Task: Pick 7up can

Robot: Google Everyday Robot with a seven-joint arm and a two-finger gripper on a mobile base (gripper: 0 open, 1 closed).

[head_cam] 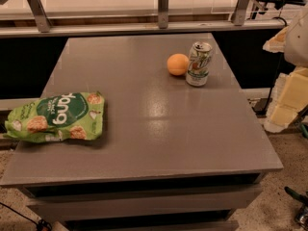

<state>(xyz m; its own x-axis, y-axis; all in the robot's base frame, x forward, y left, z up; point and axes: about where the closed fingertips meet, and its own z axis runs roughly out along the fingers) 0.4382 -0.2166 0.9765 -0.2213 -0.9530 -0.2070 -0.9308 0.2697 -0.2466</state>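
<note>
Grey desk (159, 129) with drawers under its front edge. Near the left edge, toward the front corner: a green snack bag (55, 117), lying flat, slightly crumpled. Toward the back right corner: an orange ball (177, 64). Beyond the back edge: metal brackets (163, 6) on a pale ledge. Below: speckled floor (274, 206).

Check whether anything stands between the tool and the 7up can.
Nothing visible does. The tool is raised at the right edge, beside the table; the 7up can stands on the table's far right, and the orange ball lies on its left, away from the tool.
</note>
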